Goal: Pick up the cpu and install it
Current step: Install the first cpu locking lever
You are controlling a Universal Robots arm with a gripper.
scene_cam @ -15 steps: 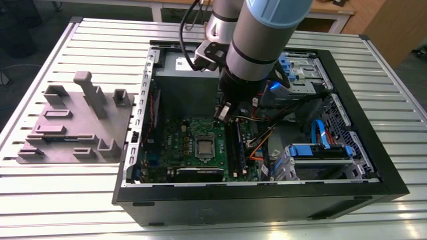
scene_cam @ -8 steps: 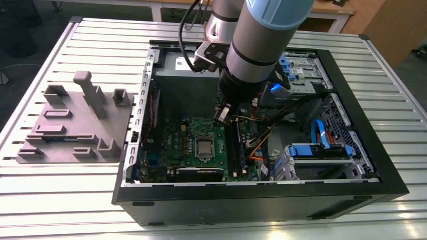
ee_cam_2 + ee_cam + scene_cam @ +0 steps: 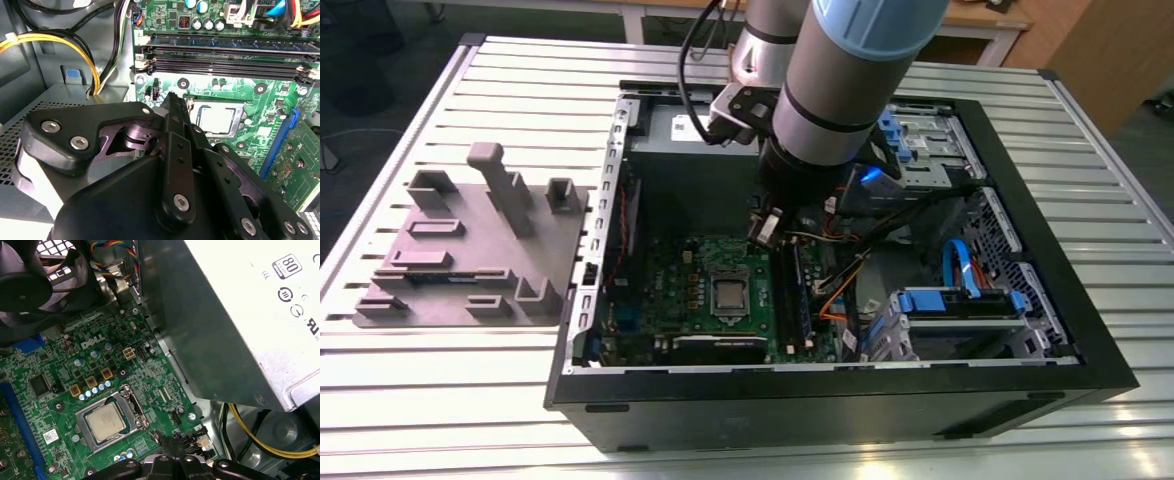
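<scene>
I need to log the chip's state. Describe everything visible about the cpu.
The cpu is a small flat square chip with a dull silver metal top and a darker rim. It lies flat in the socket on the green motherboard, inside the open computer case, framed by the silver metal frame. In both wrist views its top is bare. The gripper hangs above the board beside it, not touching it.

Cpu (image 3: 105,421) top was dull silver with a darker rim. Motherboard (image 3: 65,375) was green; memory slots (image 3: 225,65) black. Gripper (image 3: 172,107) was black. Cable (image 3: 55,42) was yellow; power supply (image 3: 235,320) was grey.
</scene>
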